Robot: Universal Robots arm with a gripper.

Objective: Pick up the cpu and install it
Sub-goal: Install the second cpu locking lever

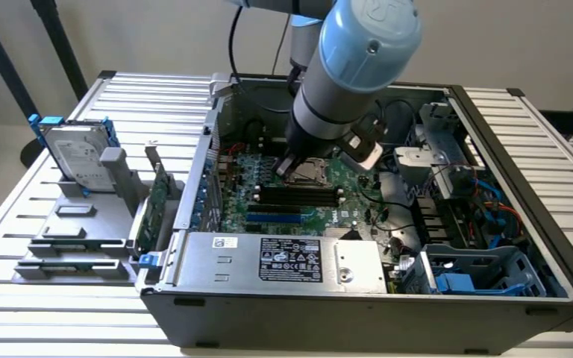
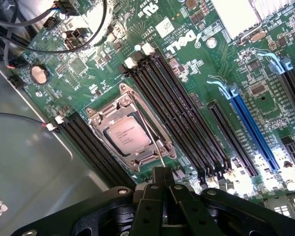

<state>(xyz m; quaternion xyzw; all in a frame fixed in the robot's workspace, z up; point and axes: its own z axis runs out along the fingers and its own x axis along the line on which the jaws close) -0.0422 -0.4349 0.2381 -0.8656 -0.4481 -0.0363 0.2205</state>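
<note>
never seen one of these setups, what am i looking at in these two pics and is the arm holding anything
It's a robot arm working inside an open computer case that lies on a slatted table. One picture comes from a camera standing off to the side. The other comes from a camera on the arm's wrist, looking down past the gripper at the green motherboard. The cpu, a small silver square, already sits in its metal-framed socket, just beyond the gripper's tip. The jaws are shut and hold nothing. Outside the case, on the exterior view's left, a hard drive stands in a grey rack.
</note>
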